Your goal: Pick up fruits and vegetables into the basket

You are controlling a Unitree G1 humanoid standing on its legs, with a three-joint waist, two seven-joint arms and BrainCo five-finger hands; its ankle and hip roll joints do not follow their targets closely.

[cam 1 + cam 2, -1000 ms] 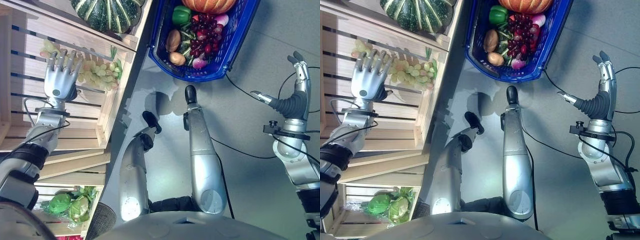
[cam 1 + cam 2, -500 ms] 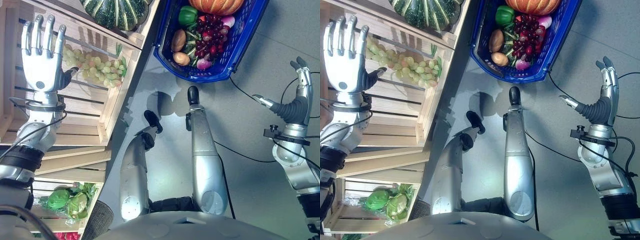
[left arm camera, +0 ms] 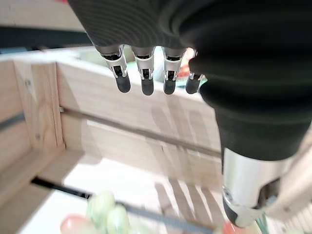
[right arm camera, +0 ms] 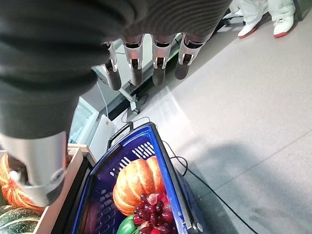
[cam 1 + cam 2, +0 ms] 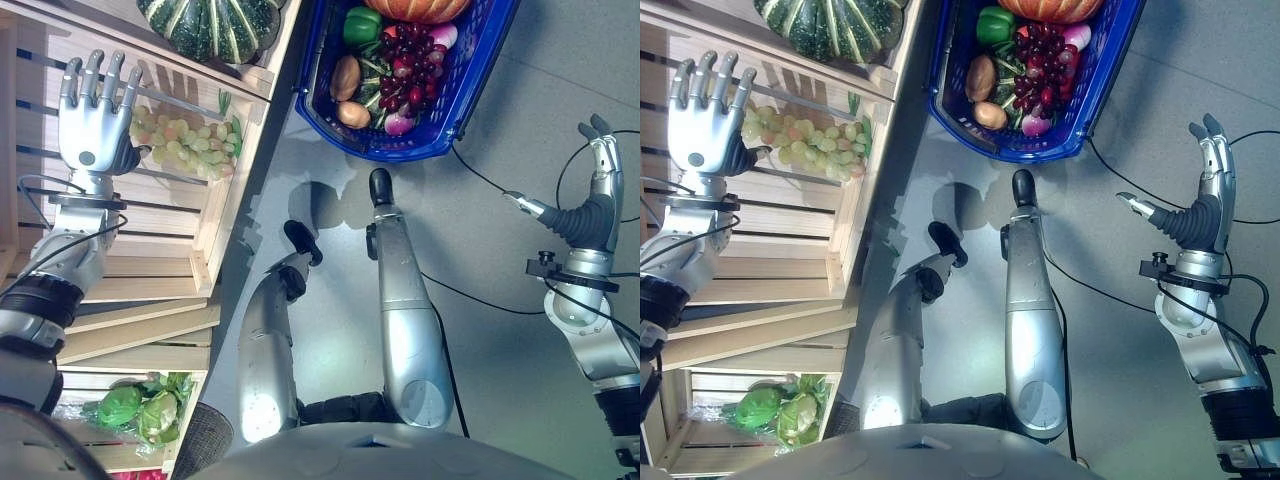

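Reaching for the green grapes [image 5: 185,145] is judged the step in hand: left hand [image 5: 93,125] is being held flat-open, fingers straight, nothing gripped, over the wooden crate [image 5: 215,235] w/ grapes just beside it. Right hand [image 5: 598,170] is being held open, empty, near the blue basket [image 5: 460,95]. Next: fingers to be lowered & curled round the bunch.

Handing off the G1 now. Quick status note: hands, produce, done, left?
Left hand open, fingers straight, over the wooden crate beside the green grapes; holds nothing.
Right hand open, idle over the floor.
Blue basket already holds a pumpkin, green pepper, red grapes and more.
Left: green grapes, striped squash, leafy greens.
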